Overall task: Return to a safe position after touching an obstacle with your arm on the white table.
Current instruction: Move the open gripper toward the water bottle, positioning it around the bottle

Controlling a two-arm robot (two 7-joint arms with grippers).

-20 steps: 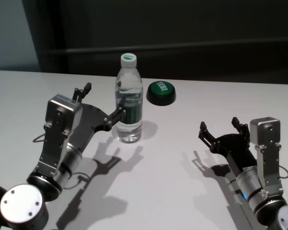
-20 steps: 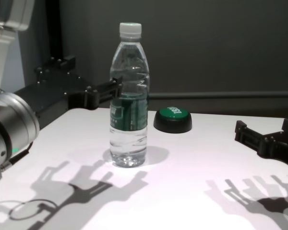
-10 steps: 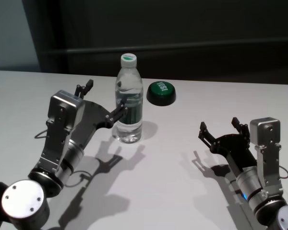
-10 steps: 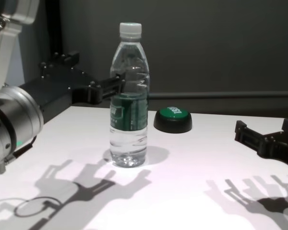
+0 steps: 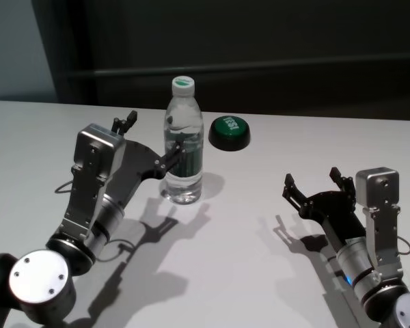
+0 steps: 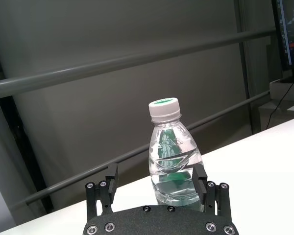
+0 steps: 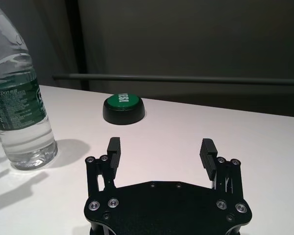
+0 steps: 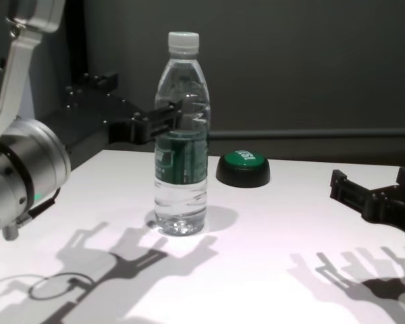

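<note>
Clear bottle [image 5: 184,145] upright; left gripper [image 5: 152,144] beside, jaws apart.

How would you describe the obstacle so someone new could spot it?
On the white table, look toward the far edge, beside the left gripper. The water bottle stands upright there: tall, clear, white-capped, green-labelled, unlike the low green button nearby.

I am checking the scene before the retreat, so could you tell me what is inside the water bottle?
The water bottle holds clear liquid, seen above and below its green label; the band hides what lies behind it. Its white cap is on.
</note>
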